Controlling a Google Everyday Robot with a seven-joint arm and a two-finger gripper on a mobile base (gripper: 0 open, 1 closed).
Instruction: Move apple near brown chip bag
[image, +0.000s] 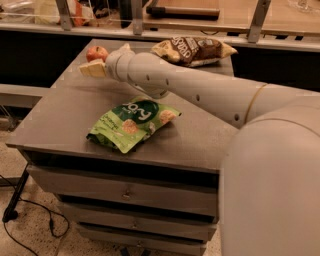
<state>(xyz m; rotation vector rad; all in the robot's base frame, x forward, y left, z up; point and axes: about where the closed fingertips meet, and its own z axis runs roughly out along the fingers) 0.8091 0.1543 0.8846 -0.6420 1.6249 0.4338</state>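
Note:
The apple (96, 52), small and red-orange, sits at the far left of the grey cabinet top (60, 115). The brown chip bag (192, 50) lies at the far edge, to the right of the apple and well apart from it. My gripper (93, 69) is at the end of the white arm (200, 92), right in front of the apple and just below it in the camera view. The arm reaches across the cabinet from the right, and I cannot tell if the gripper touches the apple.
A green chip bag (132, 122) with a white logo lies mid-cabinet, under the arm. Drawers (125, 190) front the cabinet. A counter with metal posts (260, 17) runs behind it. A cable (30, 220) lies on the floor at left.

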